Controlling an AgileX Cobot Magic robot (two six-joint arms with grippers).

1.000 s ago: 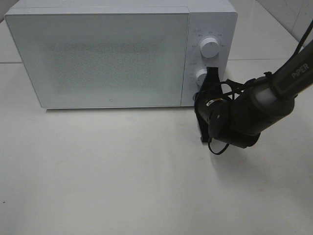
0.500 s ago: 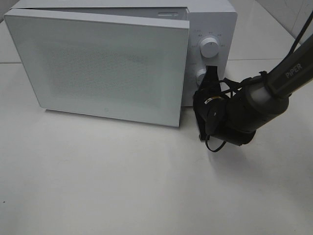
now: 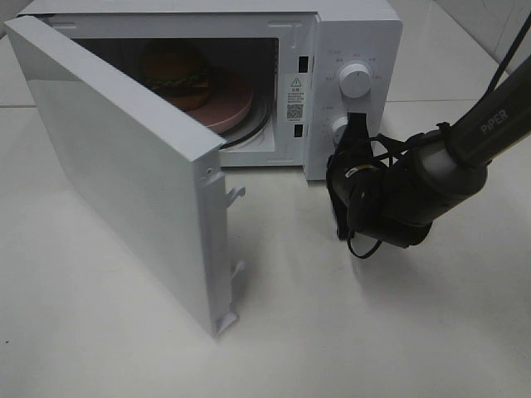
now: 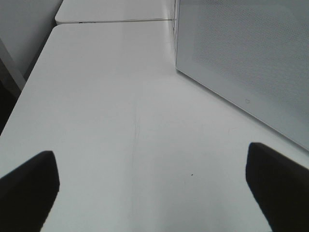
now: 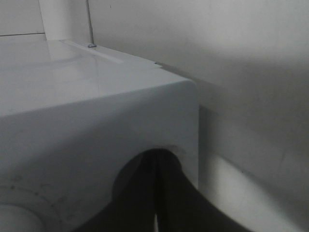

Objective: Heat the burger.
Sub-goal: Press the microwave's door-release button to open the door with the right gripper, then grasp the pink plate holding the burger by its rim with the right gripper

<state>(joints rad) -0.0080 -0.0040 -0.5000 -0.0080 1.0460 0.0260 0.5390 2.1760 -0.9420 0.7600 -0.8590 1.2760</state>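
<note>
We see the small round burger with the yellowish-brown bun (image 3: 177,73) in the upper left of the high view, sitting on the round salmon-pink dish (image 3: 235,106) inside the white box-shaped microwave (image 3: 357,33). The flat white microwave door (image 3: 116,174) stands wide open, angled toward lower centre. The black right gripper (image 3: 358,128) is clenched, with its tips at the round button below the two knobs, centre right. The black left gripper (image 4: 152,183) is released, its fingers spread over the white table (image 4: 96,96), grasping nothing.

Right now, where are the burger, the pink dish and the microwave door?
burger (image 3: 176,73), exterior high view, its domed bun.
pink dish (image 3: 234,101), exterior high view, bare rim beside burger.
microwave door (image 3: 124,182), exterior high view, its broad face.
</note>
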